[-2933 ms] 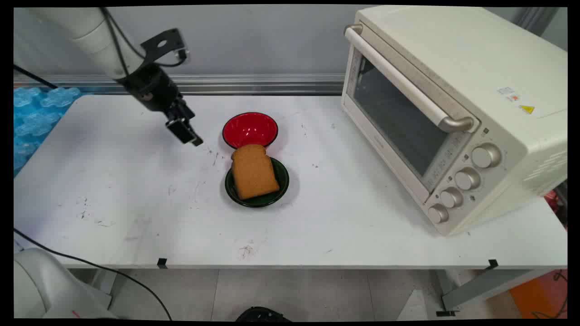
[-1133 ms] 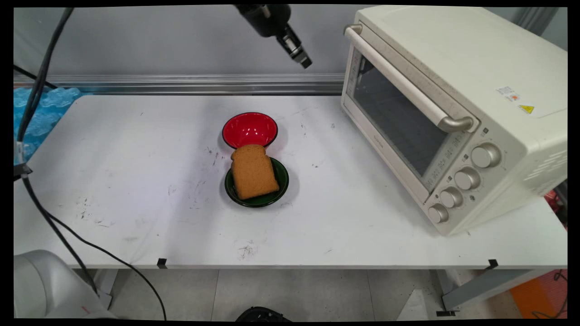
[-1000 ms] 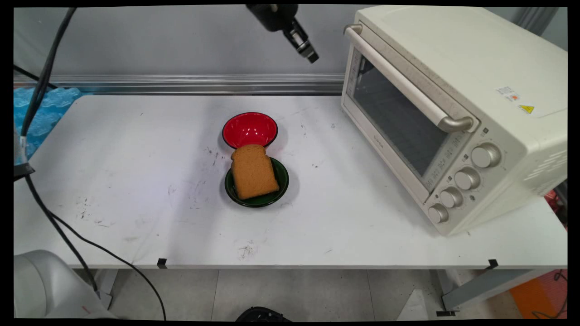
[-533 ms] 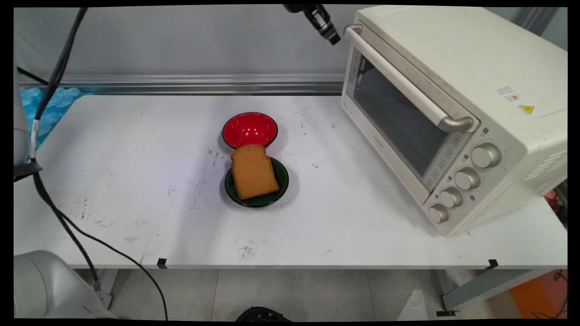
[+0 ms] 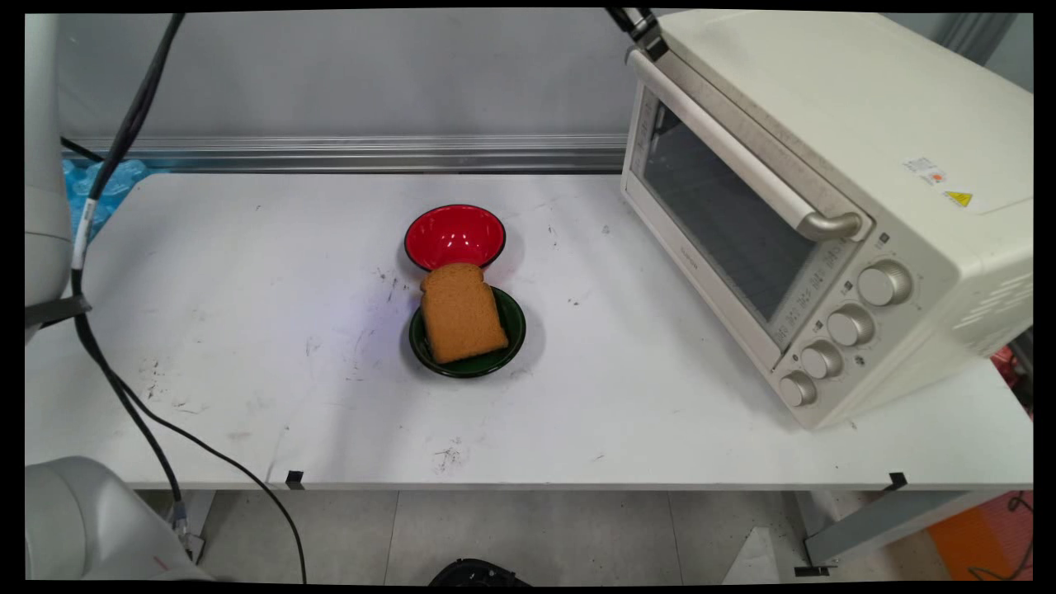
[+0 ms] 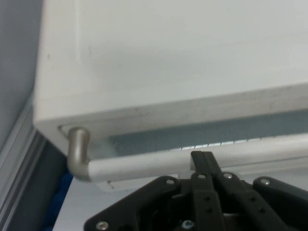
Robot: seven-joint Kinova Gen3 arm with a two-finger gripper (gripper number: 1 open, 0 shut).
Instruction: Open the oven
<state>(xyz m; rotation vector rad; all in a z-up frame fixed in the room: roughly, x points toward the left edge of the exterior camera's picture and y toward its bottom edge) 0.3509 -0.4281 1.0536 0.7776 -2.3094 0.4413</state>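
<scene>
The black two-finger gripper (image 6: 203, 159) has its fingers pressed together with nothing between them, tips just at the silver-ended cream door handle (image 6: 144, 166) of the cream countertop toaster oven (image 5: 825, 198) — whether they touch it I cannot tell. In the main view only the gripper's tip (image 5: 639, 29) shows, at the top edge by the oven's upper left corner. That view shows the white table (image 5: 247, 330), where a brown toast slice (image 5: 460, 312) lies on a dark green plate (image 5: 511, 322), a red bowl (image 5: 454, 235) just behind it.
</scene>
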